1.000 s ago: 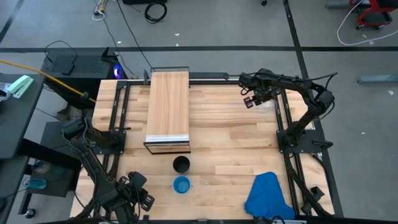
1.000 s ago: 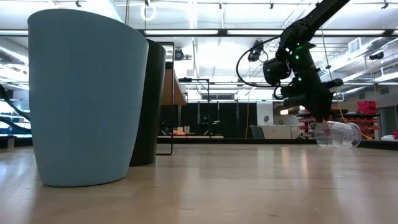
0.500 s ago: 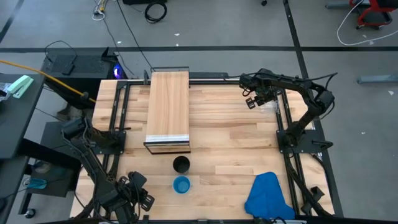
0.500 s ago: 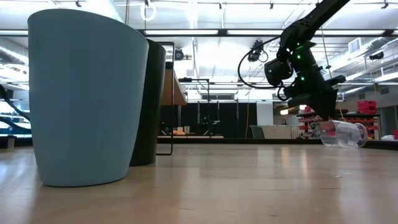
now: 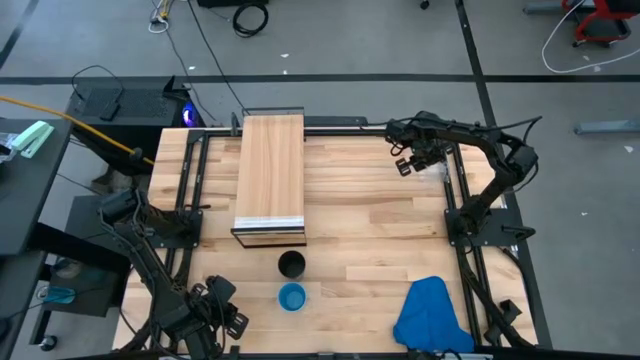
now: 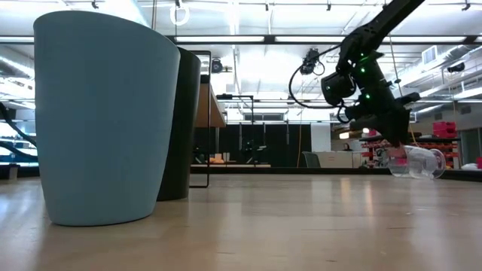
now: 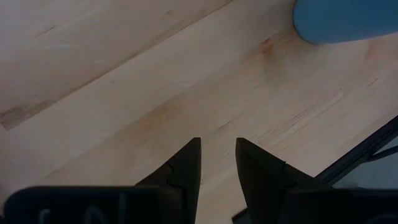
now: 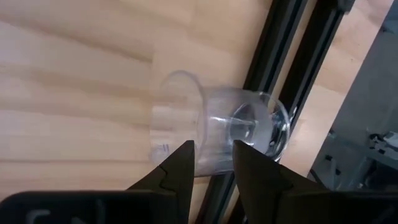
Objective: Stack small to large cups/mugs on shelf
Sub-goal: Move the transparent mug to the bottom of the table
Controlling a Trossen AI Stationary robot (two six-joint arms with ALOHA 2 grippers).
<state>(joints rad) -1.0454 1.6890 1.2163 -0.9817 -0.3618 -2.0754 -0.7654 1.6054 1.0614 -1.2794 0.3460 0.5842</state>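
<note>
Grey workshop floor with loose cables surrounds the wooden table (image 5: 360, 215); the low view looks across it into a lit hall with ceiling strip lights. We read no brand, label or writing on any item.

We locate the shelf (image 5: 270, 175) at roughly 11 o'clock from the table centre, with its pale front edge facing the near side. The black cup (image 5: 291, 264) stands upright just in front of that edge, at about 7 o'clock. The blue cup (image 5: 292, 297) stands upright just beyond it toward the near table edge. In the low view the two appear close together, blue cup (image 6: 105, 117) in front.

The clear cup (image 8: 217, 134) lies on its side at about 2 o'clock, beside the black frame rail (image 8: 273, 81). Our right gripper (image 8: 211, 155) hangs directly over it, fingers parted by a narrow gap and not closed on the cup wall. In the low view the clear cup (image 6: 418, 162) rests on the table under that gripper.

Our left gripper (image 7: 217, 158) waits at about 7 o'clock near the table corner, fingers slightly apart and holding nothing. A blue cloth (image 5: 430, 315) lies at 5 o'clock.
</note>
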